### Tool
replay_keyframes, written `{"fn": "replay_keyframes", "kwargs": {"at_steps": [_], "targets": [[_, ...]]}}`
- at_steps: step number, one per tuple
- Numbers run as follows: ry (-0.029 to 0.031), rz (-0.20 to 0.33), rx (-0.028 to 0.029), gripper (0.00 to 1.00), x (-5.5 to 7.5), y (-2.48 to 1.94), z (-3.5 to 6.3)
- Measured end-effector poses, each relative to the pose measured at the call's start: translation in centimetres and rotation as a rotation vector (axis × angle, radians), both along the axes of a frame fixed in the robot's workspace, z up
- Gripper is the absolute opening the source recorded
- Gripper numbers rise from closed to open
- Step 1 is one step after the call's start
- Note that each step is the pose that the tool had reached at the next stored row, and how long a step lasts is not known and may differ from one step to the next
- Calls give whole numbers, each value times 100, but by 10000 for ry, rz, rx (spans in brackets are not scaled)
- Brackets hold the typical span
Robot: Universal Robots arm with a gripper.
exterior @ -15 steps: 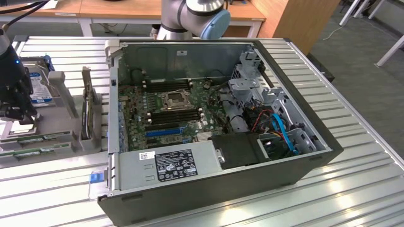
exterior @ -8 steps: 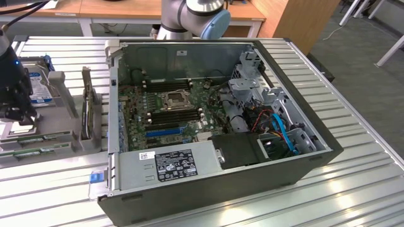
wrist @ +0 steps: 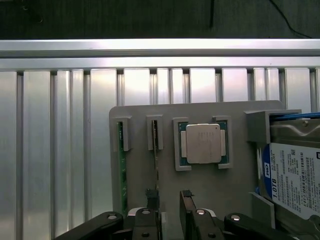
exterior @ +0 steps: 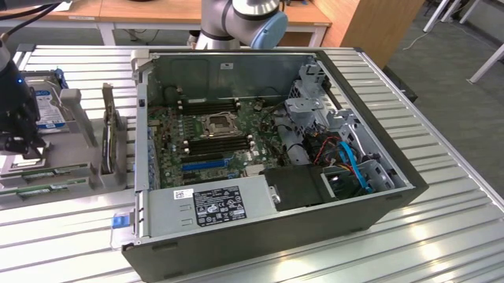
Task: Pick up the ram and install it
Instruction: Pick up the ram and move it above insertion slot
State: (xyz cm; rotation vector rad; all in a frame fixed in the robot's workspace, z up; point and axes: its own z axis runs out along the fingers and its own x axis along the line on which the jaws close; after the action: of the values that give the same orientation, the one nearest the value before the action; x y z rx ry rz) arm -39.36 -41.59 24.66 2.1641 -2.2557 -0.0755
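Two slim green ram sticks stand on edge in slots of a grey holder tray [wrist: 150,112]: one ram stick [wrist: 120,165] further out, the other ram stick [wrist: 156,155] beside the square silver processor [wrist: 202,144]. My gripper [wrist: 169,199] hovers open just above the tray, and its dark fingers [wrist: 151,200] stand at the second stick's near end, gripping nothing. In the exterior view the gripper [exterior: 23,154] hangs at the far left over the tray, with the ram sticks [exterior: 47,173] lying below it.
An open computer case [exterior: 378,200] fills the table's middle, with black memory slots [exterior: 216,144] around the processor socket [exterior: 217,124]. A blue-and-silver hard drive [wrist: 295,175] sits in the tray beside the processor. Ribbed metal table [wrist: 50,150] surrounds the tray.
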Motion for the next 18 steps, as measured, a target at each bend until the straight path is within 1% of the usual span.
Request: {"fn": "replay_keyframes", "kwargs": {"at_steps": [18], "targets": [[0, 0, 0, 31, -1, -146, 0]]}}
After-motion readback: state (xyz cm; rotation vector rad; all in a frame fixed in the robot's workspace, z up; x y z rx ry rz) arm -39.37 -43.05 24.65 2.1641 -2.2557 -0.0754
